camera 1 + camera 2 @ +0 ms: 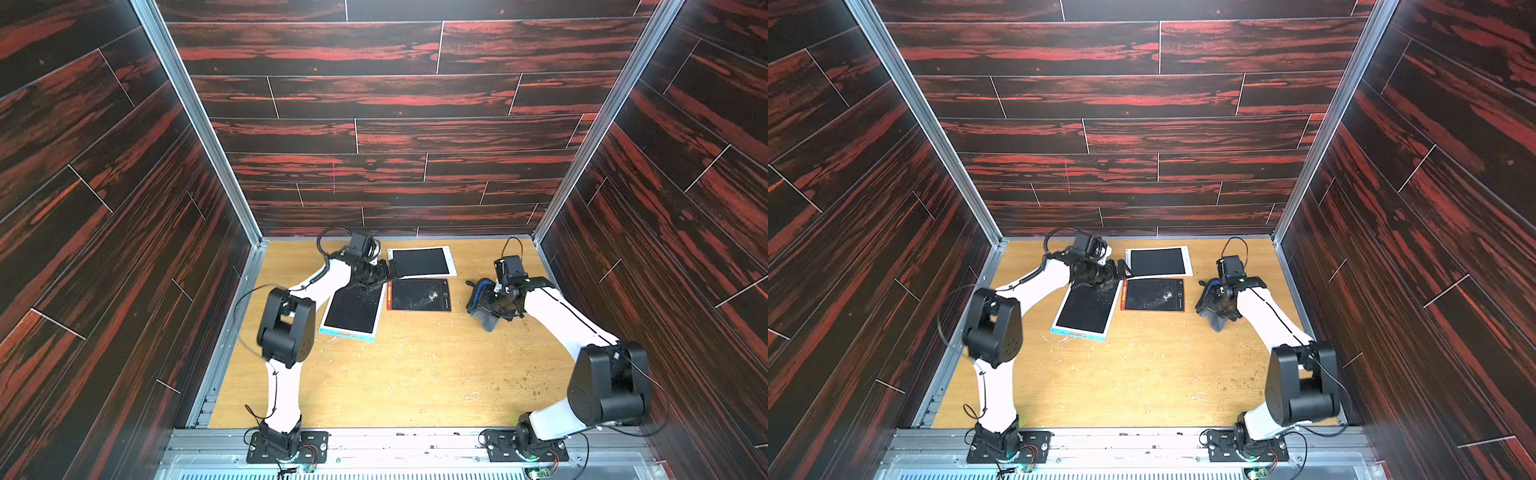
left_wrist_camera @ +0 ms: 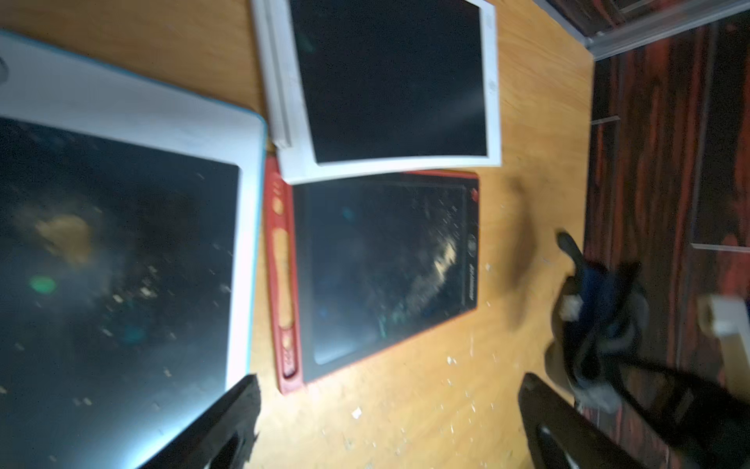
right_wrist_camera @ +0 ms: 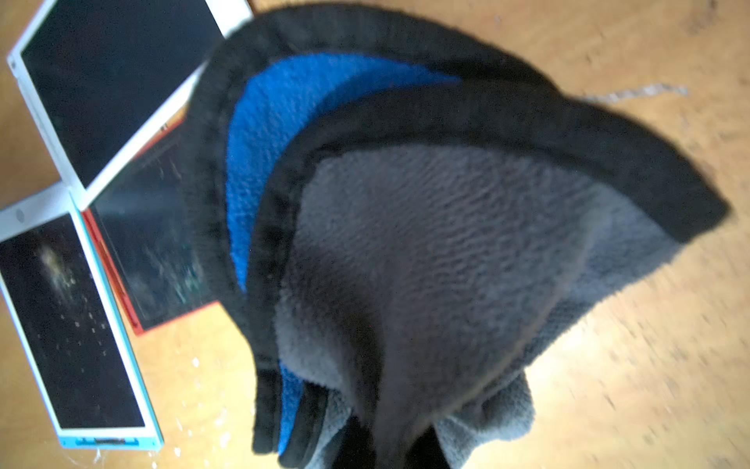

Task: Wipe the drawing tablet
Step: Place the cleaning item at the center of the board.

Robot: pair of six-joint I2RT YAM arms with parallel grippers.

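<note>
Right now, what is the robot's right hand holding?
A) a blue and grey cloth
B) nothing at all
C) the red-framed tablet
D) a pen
A: the right hand is shut on the blue and grey cloth, whose folds bunch out from its grip in the right wrist view.

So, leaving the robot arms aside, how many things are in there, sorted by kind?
Drawing tablets: 3 (white-framed tablet, blue-edged tablet, red-framed tablet)
Cloths: 1 (grey and blue cloth)
Total: 4
</note>
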